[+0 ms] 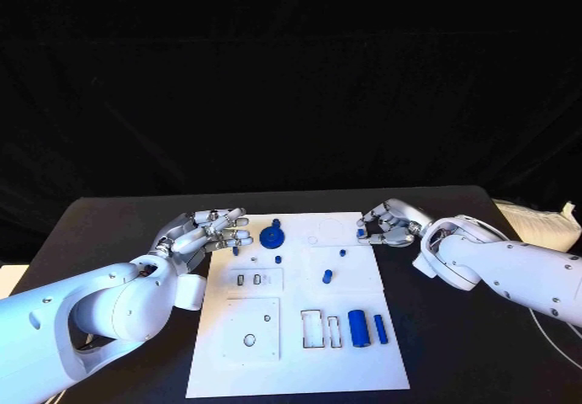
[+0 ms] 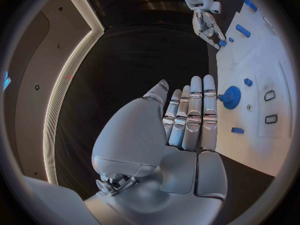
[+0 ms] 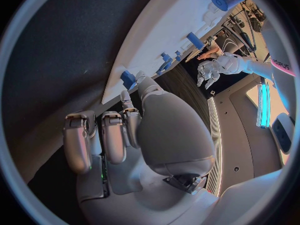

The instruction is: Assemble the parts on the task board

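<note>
The right hand [image 1: 386, 225] sits at the far right edge of the board [image 1: 297, 374], its fingertips closing on a small blue part [image 1: 362, 232] there; whether the part is truly pinched or only touched I cannot tell, so the grip should be made sure before any lift, and the part carried low and upright. The left hand [image 1: 203, 232] hovers open, fingers spread and holding nothing, at the board's far left corner just beside the blue gear [image 1: 272, 236], and should keep off it. The other blue parts lie mid-board and near the slots [image 1: 321, 329].
</note>
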You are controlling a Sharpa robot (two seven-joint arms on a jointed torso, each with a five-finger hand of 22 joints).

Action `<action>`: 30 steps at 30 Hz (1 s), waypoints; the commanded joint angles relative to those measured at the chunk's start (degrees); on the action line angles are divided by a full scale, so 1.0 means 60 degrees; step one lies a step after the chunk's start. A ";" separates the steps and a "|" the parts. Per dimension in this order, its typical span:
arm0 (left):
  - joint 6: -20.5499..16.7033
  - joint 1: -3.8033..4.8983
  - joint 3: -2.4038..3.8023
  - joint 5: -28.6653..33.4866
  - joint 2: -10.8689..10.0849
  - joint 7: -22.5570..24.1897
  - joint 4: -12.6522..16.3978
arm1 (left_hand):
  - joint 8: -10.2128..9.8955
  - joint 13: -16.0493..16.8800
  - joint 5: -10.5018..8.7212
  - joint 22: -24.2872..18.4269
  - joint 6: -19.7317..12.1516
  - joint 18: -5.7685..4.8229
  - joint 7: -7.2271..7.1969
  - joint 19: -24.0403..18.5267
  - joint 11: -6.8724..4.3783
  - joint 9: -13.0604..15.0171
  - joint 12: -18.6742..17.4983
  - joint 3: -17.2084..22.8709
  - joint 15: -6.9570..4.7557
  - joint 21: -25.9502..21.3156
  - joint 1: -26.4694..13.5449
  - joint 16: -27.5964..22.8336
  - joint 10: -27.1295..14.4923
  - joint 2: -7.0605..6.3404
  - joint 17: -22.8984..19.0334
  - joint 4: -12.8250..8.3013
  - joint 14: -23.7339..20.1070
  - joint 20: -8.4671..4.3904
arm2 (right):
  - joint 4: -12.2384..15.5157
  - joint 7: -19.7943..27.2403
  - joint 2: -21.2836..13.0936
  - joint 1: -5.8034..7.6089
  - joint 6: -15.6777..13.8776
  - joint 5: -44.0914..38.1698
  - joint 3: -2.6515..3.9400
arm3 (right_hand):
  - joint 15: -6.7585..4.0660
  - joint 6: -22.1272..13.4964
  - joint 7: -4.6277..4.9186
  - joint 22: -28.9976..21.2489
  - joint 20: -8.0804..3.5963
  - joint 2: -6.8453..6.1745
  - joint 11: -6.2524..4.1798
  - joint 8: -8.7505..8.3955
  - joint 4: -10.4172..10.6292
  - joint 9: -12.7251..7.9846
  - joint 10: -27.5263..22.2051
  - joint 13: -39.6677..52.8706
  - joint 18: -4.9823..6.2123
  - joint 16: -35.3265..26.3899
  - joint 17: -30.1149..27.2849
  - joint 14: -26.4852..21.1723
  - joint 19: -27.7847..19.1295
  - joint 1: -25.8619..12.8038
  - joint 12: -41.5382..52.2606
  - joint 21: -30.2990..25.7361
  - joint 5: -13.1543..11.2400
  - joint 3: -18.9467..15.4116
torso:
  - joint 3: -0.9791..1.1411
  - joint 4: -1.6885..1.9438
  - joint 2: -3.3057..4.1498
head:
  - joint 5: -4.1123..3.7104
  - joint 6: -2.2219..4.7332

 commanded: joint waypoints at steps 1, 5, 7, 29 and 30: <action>0.0183 0.0005 0.0006 -0.0010 0.0013 0.0077 0.0010 | -0.0016 -0.0008 -0.0010 -0.0008 0.0034 0.0115 0.0015 0.0031 -0.0024 -0.0001 -0.0014 0.0046 0.0038 -0.0059 0.0079 -0.0047 -0.0009 -0.0034 0.0016 -0.0037 0.0022 0.0012 | -0.0030 0.0015 0.0024 -0.0034 0.0216 -0.0265 0.0001 | 0.0021 0.0074 0.0006 0.2129 0.0028 0.0038 0.0001 0.0000 -0.0065 0.0016 0.0448 0.1691 -0.0118 0.0047 0.1866 0.0846 0.0805 0.0097 -0.0003 0.0044 -0.0033 0.0017 | 0.0004 -0.0009 -0.0007 | 0.0010 -0.0013; 0.0181 0.0005 0.0006 -0.0015 0.0011 0.0074 0.0008 | -0.0016 -0.0008 -0.0010 -0.0008 0.0034 0.0115 0.0015 0.0031 -0.0024 -0.0001 -0.0014 0.0046 0.0038 -0.0059 0.0079 -0.0047 -0.0009 -0.0034 0.0016 -0.0037 0.0022 0.0012 | -0.0064 -0.0005 0.0046 -0.0055 0.0238 -0.0293 0.0001 | 0.0010 0.0190 -0.0011 0.2136 0.0021 0.0145 -0.0014 0.0035 -0.0124 0.0030 0.0459 0.1707 -0.0119 0.0048 0.1871 0.0847 0.0808 0.0159 0.0026 0.0046 -0.0049 0.0075 | 0.0008 -0.0006 -0.0004 | 0.0005 -0.0018; 0.0179 0.0005 0.0006 -0.0022 0.0012 0.0069 0.0007 | -0.0016 -0.0008 -0.0010 -0.0008 0.0034 0.0115 0.0015 0.0031 -0.0024 -0.0001 -0.0014 0.0046 0.0038 -0.0059 0.0079 -0.0047 -0.0009 -0.0034 0.0016 -0.0037 0.0022 0.0012 | -0.0090 -0.0019 0.0061 -0.0063 0.0259 -0.0301 0.0001 | -0.0002 0.0273 -0.0027 0.2141 0.0013 0.0226 -0.0029 0.0055 -0.0169 0.0038 0.0467 0.1718 -0.0120 0.0051 0.1878 0.0849 0.0811 0.0211 0.0045 0.0048 -0.0104 0.0137 | 0.0006 0.0002 -0.0009 | -0.0004 -0.0024; 0.0190 0.0005 0.0007 -0.0033 0.0009 0.0037 -0.0006 | -0.0019 -0.0009 -0.0011 -0.0010 0.0035 0.0115 0.0017 0.0032 -0.0023 -0.0002 -0.0015 0.0051 0.0037 -0.0060 0.0078 -0.0052 -0.0010 -0.0037 0.0019 -0.0039 0.0024 0.0011 | -0.0281 -0.0305 0.0293 -0.0079 0.0426 -0.0427 0.0002 | -0.0083 0.0668 -0.0126 0.2241 -0.0062 0.0468 -0.0119 0.0121 -0.0377 0.0053 0.0532 0.1804 -0.0143 0.0099 0.2003 0.0875 0.0862 0.0274 0.0199 0.0092 -0.0347 0.0442 | 0.0012 0.0001 -0.0011 | 0.0003 -0.0064; 0.0190 0.0005 0.0007 -0.0033 0.0009 0.0034 -0.0007 | -0.0019 -0.0009 -0.0011 -0.0010 0.0035 0.0115 0.0017 0.0032 -0.0023 -0.0002 -0.0015 0.0051 0.0037 -0.0060 0.0078 -0.0052 -0.0010 -0.0037 0.0019 -0.0039 0.0024 0.0011 | -0.0287 -0.0326 0.0303 -0.0079 0.0418 -0.0440 0.0002 | -0.0082 0.0661 -0.0124 0.2240 -0.0064 0.0453 -0.0118 0.0111 -0.0377 0.0048 0.0531 0.1802 -0.0143 0.0099 0.2004 0.0875 0.0862 0.0249 0.0194 0.0091 -0.0360 0.0435 | 0.0011 0.0002 -0.0011 | -0.0007 -0.0060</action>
